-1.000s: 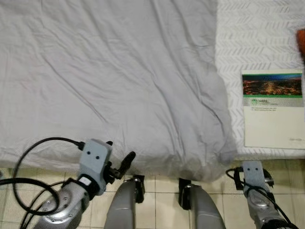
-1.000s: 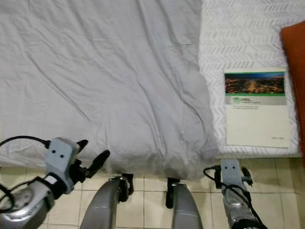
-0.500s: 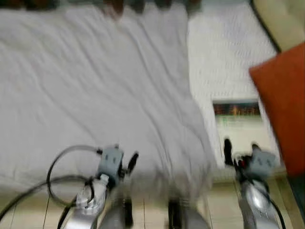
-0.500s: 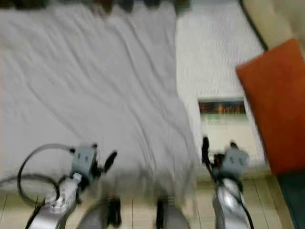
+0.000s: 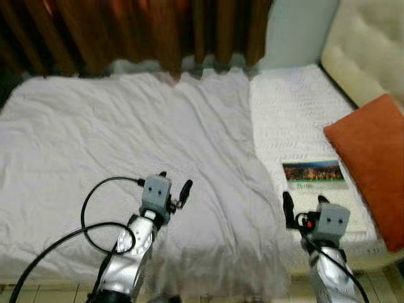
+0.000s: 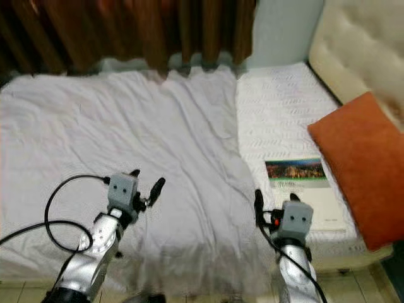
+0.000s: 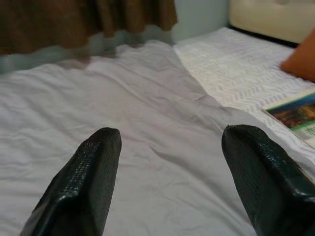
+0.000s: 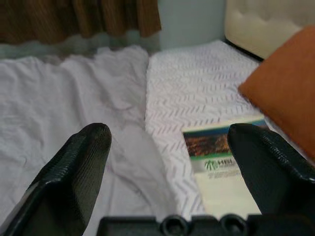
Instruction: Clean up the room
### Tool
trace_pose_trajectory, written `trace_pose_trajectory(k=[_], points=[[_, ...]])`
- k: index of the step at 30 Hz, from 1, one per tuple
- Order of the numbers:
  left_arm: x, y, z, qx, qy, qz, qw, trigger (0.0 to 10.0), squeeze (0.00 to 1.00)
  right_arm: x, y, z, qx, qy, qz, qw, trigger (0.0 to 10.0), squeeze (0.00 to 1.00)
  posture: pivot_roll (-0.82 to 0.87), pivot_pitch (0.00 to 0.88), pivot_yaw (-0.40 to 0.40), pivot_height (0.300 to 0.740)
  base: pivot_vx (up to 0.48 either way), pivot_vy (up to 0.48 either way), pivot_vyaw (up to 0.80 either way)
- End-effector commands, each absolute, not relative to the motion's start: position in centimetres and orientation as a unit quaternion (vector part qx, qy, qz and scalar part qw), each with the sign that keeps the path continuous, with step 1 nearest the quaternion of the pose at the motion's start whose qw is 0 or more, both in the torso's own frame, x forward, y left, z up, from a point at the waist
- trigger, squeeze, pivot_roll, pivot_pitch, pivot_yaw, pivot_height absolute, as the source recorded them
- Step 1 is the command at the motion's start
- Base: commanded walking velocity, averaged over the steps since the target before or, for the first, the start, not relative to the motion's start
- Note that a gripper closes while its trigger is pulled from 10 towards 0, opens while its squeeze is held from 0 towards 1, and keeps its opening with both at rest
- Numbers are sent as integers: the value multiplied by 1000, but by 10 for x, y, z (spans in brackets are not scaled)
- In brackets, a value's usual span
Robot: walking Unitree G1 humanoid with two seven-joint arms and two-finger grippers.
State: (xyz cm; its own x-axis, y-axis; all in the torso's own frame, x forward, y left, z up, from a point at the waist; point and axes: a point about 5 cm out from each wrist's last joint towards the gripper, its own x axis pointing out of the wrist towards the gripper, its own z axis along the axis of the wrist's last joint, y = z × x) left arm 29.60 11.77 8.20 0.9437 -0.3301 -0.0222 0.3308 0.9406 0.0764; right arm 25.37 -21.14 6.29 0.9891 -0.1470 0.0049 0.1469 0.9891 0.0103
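Bed (image 5: 315,113) spans the frame in the head views, with a wrinkled pale grey sheet (image 5: 126,139) over its left and centre and a bare white mattress cover with a chevron weave (image 5: 287,120) exposed as a strip on the right. Sheet edge runs down the middle right of the frame and bunches near the lower centre, so the cover reads as pulled aside or only partly spread.

Thin white booklet with a night-city photo across its top (image 5: 314,173) lies flat on the white strip at lower right of the frame, just beside the sheet edge. Burnt-orange rectangular cushion (image 5: 372,151) rests at the right edge, leaning toward the cream tufted headboard (image 5: 366,50) at upper right. Brown curtains (image 5: 145,31) hang along the top of the frame.

Left tool (image 5: 175,189) hovers over the sheet at lower centre-left, fingers spread apart and holding nothing; its wrist view looks out across the sheet. Right tool (image 5: 302,203) sits at lower right with fingers likewise apart and empty, pointing out over the bed, with the booklet right of centre and partly behind the right finger in the right wrist view.

Judgement: both tools are raised and released as if ready to grip. Booklet looks the likelier target for the right tool, being loose and nearest. Whether the sheet is yet to be straightened or already set cannot be told.
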Motion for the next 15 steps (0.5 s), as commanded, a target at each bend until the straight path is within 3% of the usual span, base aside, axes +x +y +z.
trace_pose_trajectory(k=[1, 4, 11, 15], points=[[294, 118, 72, 37, 23, -164, 985, 10000, 0, 249, -218, 59, -5, 12, -81, 997, 10000, 0, -92, 0, 56, 740, 0, 0, -725], [294, 118, 71, 45, 18, -169, 984, 10000, 0, 246, -220, 56, -9, 21, -83, 996, 10000, 0, -97, 0, 58, 740, 0, 0, -725], [289, 116, 63, 13, 28, -182, 983, 10000, 0, 240, -227, 53, -24, 35, -84, 996, 10000, 0, -107, 0, 51, 740, 0, -480, -725], [284, 119, 49, -1, 59, -173, 983, 10000, 0, 229, -236, 47, -41, 62, -80, 994, 10000, 0, -111, 0, 6, 740, 0, 0, -723]])
